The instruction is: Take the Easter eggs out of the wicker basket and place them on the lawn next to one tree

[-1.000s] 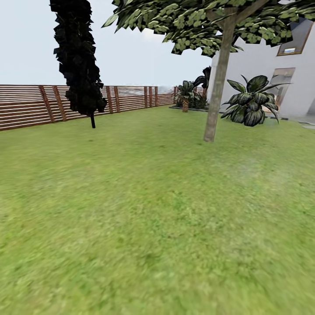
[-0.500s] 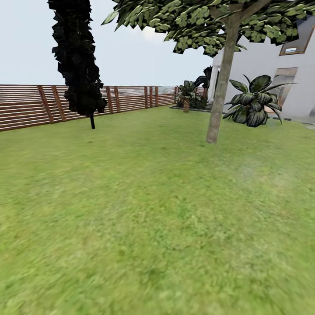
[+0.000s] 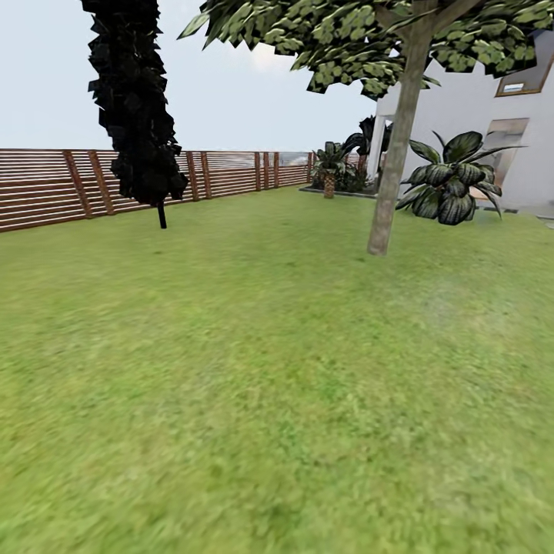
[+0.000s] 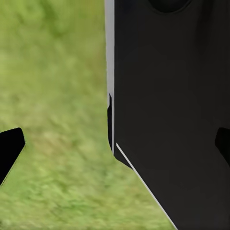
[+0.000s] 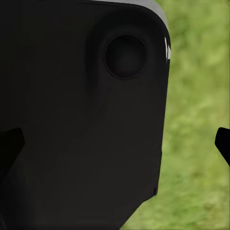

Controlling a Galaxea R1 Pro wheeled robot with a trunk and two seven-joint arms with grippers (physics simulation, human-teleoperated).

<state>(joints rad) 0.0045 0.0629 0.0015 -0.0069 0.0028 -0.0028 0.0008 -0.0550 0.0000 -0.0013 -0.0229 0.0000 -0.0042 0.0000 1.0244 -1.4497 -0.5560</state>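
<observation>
A: How far along is the job looking?

B: Early, I'd judge. The lawn point(image 3: 254, 385) is stretching wide and bare across the head view, flat short green grass running back to the brown slatted fence point(image 3: 46, 185). No basket and no eggs are lying on the stretch we are seeing, so finding them, lifting them out and setting them down all seem to be waiting.

A: Any tree to choose?

B: A leafy tree point(image 3: 396, 146) is standing on the grass at right, pale trunk leaning a little, with a broad-leaved shrub point(image 3: 450, 185) beyond it by the white house wall point(image 3: 477, 115). A dark narrow tree point(image 3: 135, 108) is rising near the fence at left. Neither is looking like a bare grey palm trunk.

A: And the grippers?

B: The left gripper point(image 4: 115, 143) is showing dark fingertips point(image 4: 9, 148) at the edges of its wrist view, wide apart and holding nothing, with a black body panel point(image 4: 172, 110) between. The right gripper point(image 5: 115, 143) is looking the same: fingertips point(image 5: 223, 141) spread, gripping nothing, grass beneath.
</observation>
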